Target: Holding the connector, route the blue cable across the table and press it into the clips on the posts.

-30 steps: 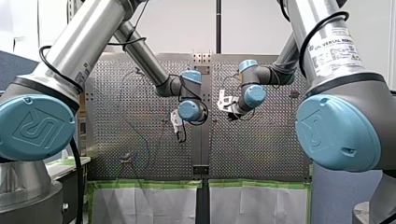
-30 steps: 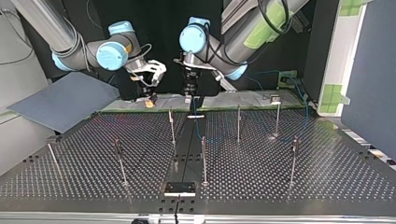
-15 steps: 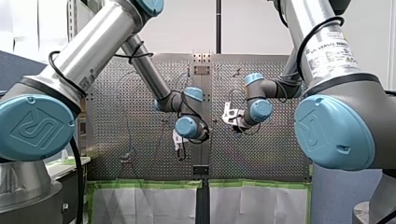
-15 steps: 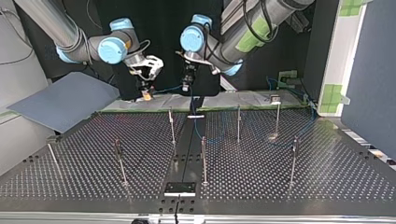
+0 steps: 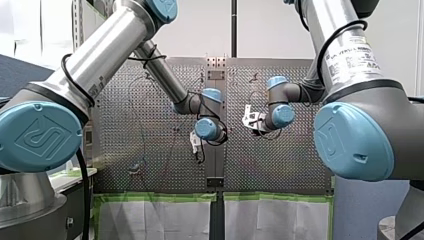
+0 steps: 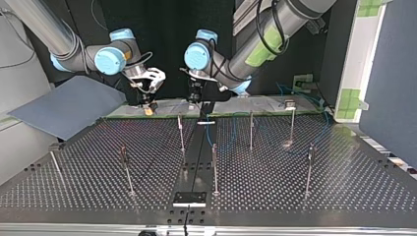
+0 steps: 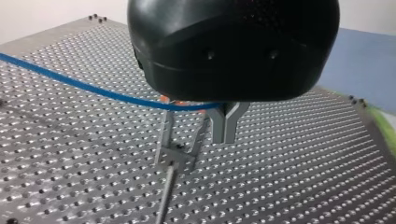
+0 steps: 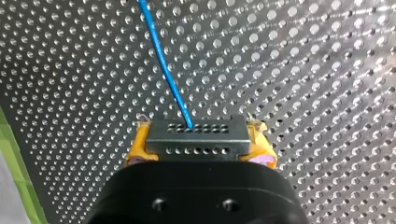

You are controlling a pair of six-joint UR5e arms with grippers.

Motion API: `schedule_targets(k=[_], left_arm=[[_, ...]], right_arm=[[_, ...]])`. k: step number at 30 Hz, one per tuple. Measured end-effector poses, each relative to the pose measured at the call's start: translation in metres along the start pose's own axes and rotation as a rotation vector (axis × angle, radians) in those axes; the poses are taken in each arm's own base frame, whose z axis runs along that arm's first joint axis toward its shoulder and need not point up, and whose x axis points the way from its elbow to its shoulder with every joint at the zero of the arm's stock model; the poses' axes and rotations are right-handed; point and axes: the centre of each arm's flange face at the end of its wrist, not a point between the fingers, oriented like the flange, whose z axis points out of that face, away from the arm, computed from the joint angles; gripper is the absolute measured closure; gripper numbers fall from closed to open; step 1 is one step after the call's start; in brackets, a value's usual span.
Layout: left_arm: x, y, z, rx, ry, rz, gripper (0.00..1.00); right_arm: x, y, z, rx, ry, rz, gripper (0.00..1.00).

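Our right arm's point(image 6: 109, 58) yellow-padded jaws are clamped on the connector point(image 8: 196, 138). In the last second both arms have slid along the surface's point(image 6: 295, 196) arm-side edge, stretching the blue cable point(image 7: 84, 86) beneath our left arm point(image 6: 265, 29). It now runs just above a clip point(image 7: 175, 156) on a post, so pressing down seems next; we cannot tell how the left jaws stand.

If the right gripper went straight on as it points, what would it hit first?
Most likely the perforated table: my right gripper, shut on the connector, faces its bare holes. Only the blue cable leads ahead; nothing else shows in that line. Depth unclear.
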Motion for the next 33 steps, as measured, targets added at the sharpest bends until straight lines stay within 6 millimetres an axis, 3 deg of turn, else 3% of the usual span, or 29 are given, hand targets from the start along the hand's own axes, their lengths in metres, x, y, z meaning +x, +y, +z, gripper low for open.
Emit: schedule_targets(k=[7, 14, 20, 27, 33], left_arm=[[-0.008, 0.003, 0.011, 0.001, -0.008, -0.004, 1.00], [-0.001, 0.012, 0.034, -0.012, 0.011, 0.013, 1.00], [-0.010, 0.024, 0.050, -0.038, 0.003, 0.013, 1.00], [-0.015, 0.027, 0.053, -0.050, 0.007, 0.015, 1.00], [-0.008, 0.019, 0.042, -0.072, 0.052, 0.066, 1.00]], right_arm=[[-0.005, 0.012, 0.011, 0.013, -0.014, 0.013, 1.00], [0.003, 0.019, 0.018, 0.022, -0.005, 0.024, 1.00], [0.009, 0.026, 0.021, 0.017, 0.003, 0.027, 1.00], [0.015, 0.033, 0.024, 0.012, 0.009, 0.028, 1.00], [0.015, 0.034, 0.024, 0.009, 0.005, 0.025, 1.00]])
